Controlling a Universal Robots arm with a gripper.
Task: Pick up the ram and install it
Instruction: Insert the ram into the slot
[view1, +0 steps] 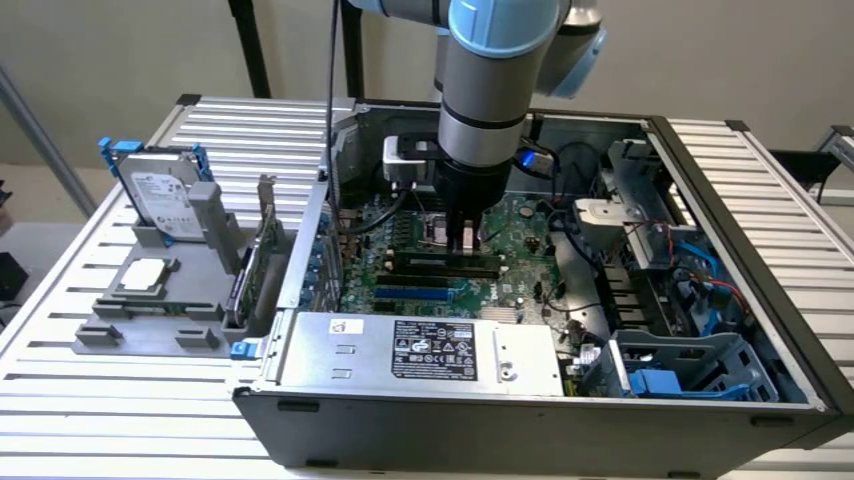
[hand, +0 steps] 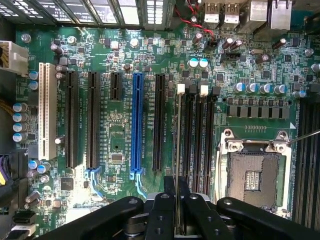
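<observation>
The gripper (hand: 176, 227) pinches the ram (hand: 177, 165) by its top edge, edge-on above the slots (hand: 197, 140). Judged light, stiff, thin and fragile: hold mid-length at the edge, avoiding chips and contacts.

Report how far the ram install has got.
Done: the ram is picked up; the gripper is shut on it about mid-length, and the stick shows edge-on as a thin line. In hand: in the exterior view the gripper is down inside the case, holding the stick over the memory slots beside the empty CPU socket. Left: seating; whether it has entered a slot I cannot tell.
</observation>
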